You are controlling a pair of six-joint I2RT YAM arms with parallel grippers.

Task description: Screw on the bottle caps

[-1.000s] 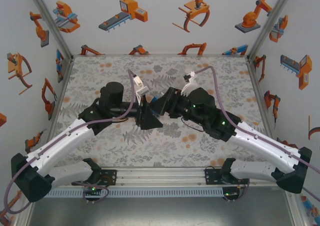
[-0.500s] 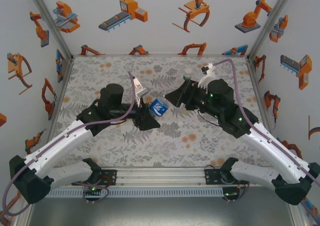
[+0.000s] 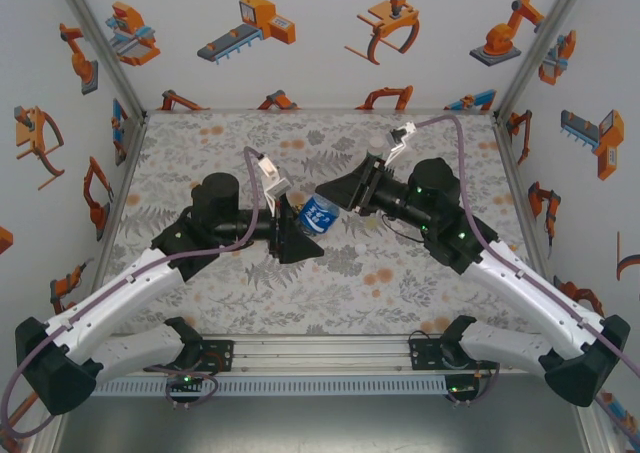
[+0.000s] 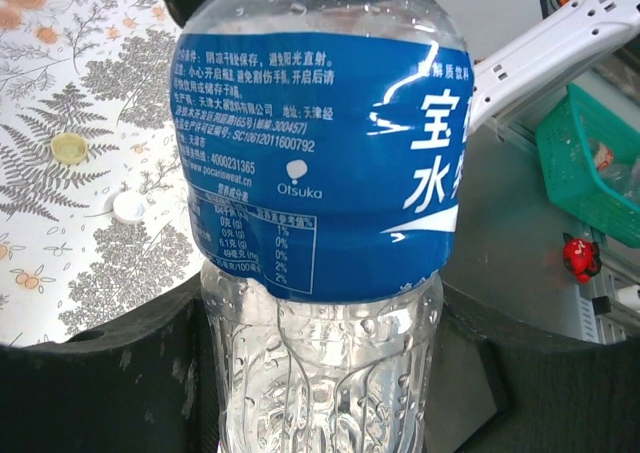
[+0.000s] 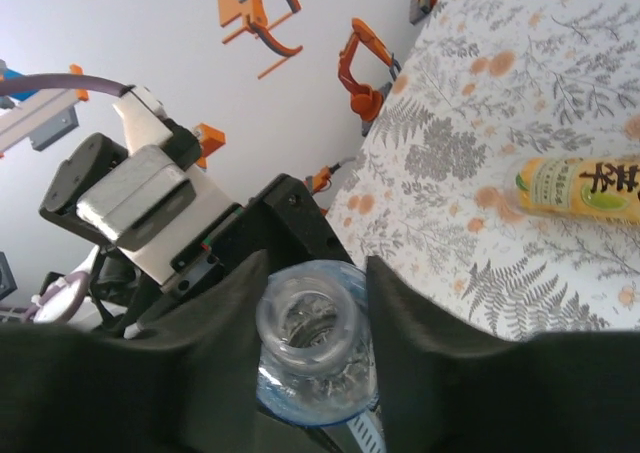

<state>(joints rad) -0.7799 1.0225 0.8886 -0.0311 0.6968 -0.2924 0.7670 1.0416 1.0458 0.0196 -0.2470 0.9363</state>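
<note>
A clear bottle (image 4: 320,173) with a blue label is held off the mat, my left gripper (image 4: 320,373) shut on its ribbed lower body. Its mouth (image 5: 308,318) is open, with no cap on it. My right gripper (image 5: 315,313) is closing on the neck, a black finger at each side. In the top view the two grippers meet at this bottle (image 3: 320,213) in mid-table. A yellow cap (image 4: 69,148) and a white cap (image 4: 129,206) lie loose on the floral mat. The yellow-labelled bottle (image 5: 585,188) lies on its side on the mat.
A pale bottle (image 3: 374,148) stands at the back, just behind my right wrist. A green basket (image 4: 590,163) sits off the table, seen past the clear bottle. White walls with orange robot pictures close the mat in on three sides.
My right gripper rose slightly beside the clear bottle and is closing on its neck. The left arm kept its hold and barely moved.
</note>
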